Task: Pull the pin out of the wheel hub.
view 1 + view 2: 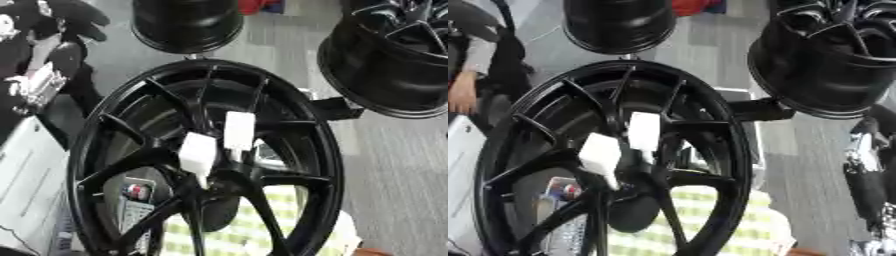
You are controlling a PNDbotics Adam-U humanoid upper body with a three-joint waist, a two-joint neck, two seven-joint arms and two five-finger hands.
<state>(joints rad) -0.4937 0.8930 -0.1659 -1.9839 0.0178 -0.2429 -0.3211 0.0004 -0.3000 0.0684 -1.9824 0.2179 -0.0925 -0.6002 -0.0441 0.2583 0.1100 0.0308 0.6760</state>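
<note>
The wheel hub (pixel 206 160) stood near and central, two white pins (pixel 198 155) seated at its middle, so nothing looked pulled yet. A black arm (pixel 866 185) showed at right; the left hand's fingers could be seen at upper left.

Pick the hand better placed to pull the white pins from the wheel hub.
Left, probably. The right arm shows at the right eye view's right edge, beside the wheel hub; the white pins sit near its centre. The left hand is in view at the left eye view's upper left, nearer the pins.
</note>
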